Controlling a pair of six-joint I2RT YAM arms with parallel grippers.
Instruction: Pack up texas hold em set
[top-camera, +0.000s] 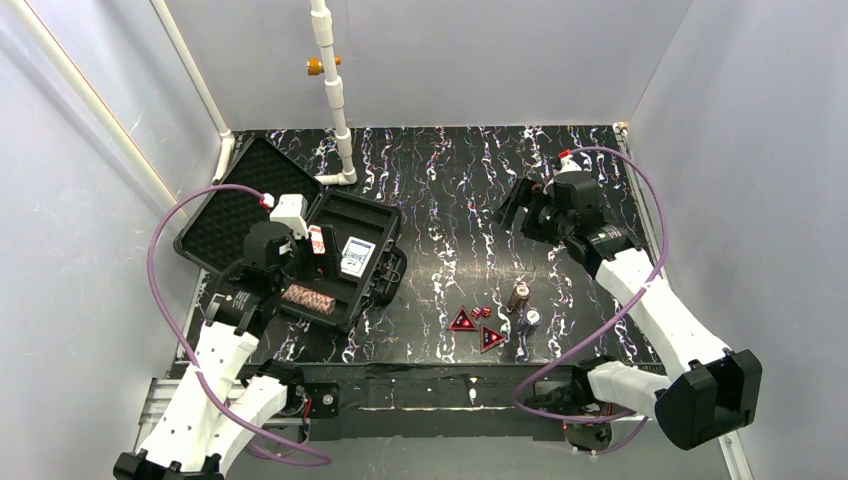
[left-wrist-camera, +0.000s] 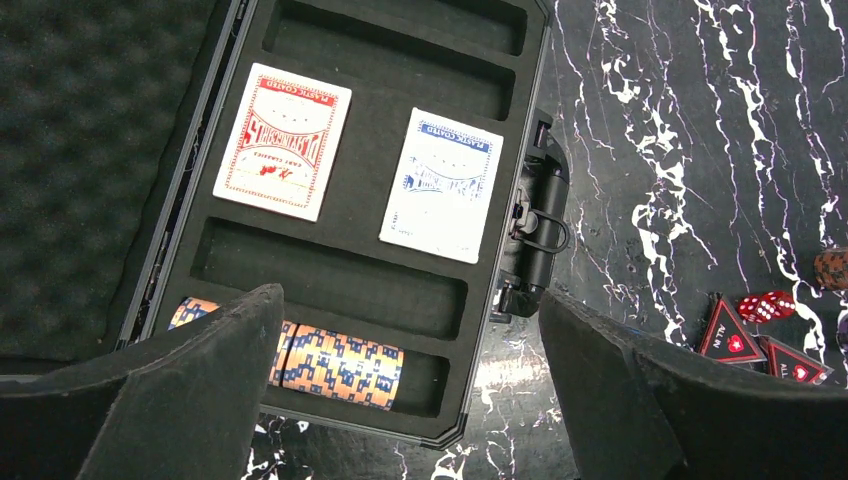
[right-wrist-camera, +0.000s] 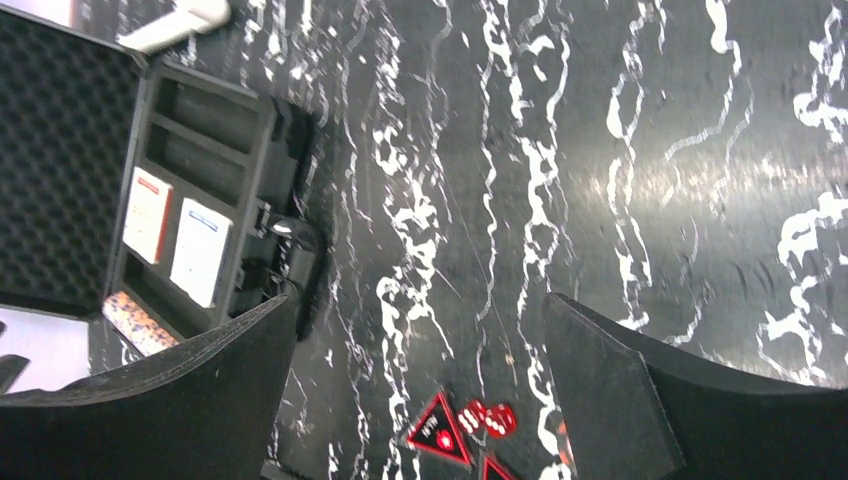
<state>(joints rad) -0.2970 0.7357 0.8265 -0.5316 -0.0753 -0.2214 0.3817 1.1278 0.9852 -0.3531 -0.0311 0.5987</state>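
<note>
The black case (top-camera: 352, 212) lies open at the left, its foam lid (top-camera: 232, 208) folded back. In its tray sit a red card deck (left-wrist-camera: 283, 140), a blue card deck (left-wrist-camera: 441, 185) and an orange-and-blue chip stack (left-wrist-camera: 335, 362) in the nearest slot. My left gripper (left-wrist-camera: 410, 390) hovers open over the tray, holding nothing. On the table right of the case lie two red triangles (top-camera: 462, 321), tiny red dice (top-camera: 481, 312) and two chip stacks (top-camera: 518, 296). My right gripper (right-wrist-camera: 420, 400) hangs open and empty high over the table, with the triangles (right-wrist-camera: 438, 432) and dice (right-wrist-camera: 487, 417) below it.
A white pipe (top-camera: 335, 100) comes down from the back wall to the table near the case's far corner. The case handle (left-wrist-camera: 540, 230) sticks out toward the loose pieces. White walls enclose the black marbled table (top-camera: 450, 190) on three sides.
</note>
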